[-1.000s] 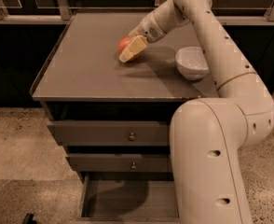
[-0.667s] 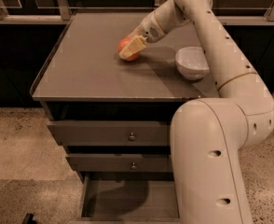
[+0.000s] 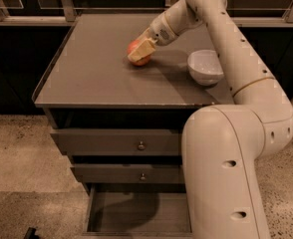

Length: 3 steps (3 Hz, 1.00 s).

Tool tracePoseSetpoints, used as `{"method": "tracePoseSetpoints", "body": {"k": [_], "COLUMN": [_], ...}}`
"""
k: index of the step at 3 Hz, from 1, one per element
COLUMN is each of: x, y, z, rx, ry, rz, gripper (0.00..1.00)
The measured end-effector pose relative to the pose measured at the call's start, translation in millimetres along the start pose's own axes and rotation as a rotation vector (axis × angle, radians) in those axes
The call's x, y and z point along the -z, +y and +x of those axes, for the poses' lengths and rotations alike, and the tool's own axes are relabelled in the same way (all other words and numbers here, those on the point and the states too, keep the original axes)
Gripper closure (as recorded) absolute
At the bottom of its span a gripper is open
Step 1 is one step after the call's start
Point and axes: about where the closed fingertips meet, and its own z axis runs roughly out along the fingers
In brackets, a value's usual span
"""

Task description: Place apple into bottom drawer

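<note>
Camera view is showing the gripper (image 3: 136, 55) reaching over the counter (image 3: 86, 78), fingers (image 3: 142, 49) clasping the apple (image 3: 134, 47) at the bowl's (image 3: 205, 66) nine o'clock, so grasping is seemingly ending and lifting toward the open bottom drawer (image 3: 136, 214) at six o'clock is coming next.

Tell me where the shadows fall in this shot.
Camera view: the arm throws a soft shadow on the tabletop between the apple, where the gripper sits, and the white bowl; a rounded shadow darkens the floor of the open bottom drawer.
</note>
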Motion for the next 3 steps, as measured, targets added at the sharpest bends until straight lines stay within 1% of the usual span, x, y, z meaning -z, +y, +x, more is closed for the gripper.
{"method": "tracePoseSetpoints", "body": {"k": [1,2,3], "x": [8,49,121], "y": [12,37,75], "z": [1,-15,-55], "rx": [-0.013,-0.025,-0.041], "ry": [-0.015,-0.099,-0.228], "rz": [-0.022,0.002,0.102], "gripper": [1.0,1.0,1.0]}}
